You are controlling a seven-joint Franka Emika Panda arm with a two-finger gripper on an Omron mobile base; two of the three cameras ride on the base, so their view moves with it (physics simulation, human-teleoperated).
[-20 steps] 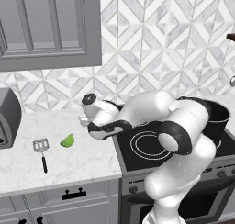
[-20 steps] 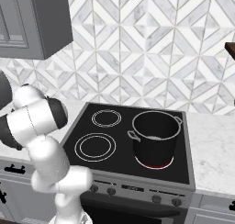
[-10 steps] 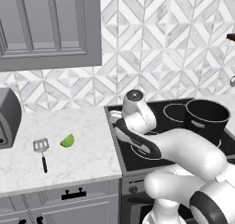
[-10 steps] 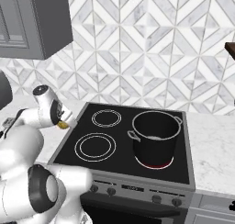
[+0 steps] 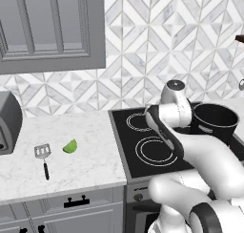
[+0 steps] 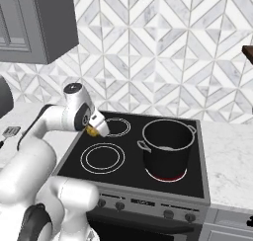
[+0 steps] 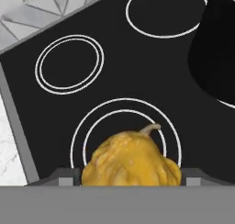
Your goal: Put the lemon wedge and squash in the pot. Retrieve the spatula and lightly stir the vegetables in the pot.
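Two jaws pinch the squash [image 7: 131, 159] above the stovetop [image 7: 114, 71], gripper [image 6: 94, 130] left of the pot [image 6: 166, 146].

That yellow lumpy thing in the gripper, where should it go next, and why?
Probably a short carry sideways to above the pot, then release. The gripper holds the squash over the stove's burner rings, short of the pot. The lemon wedge and spatula lie on the counter.
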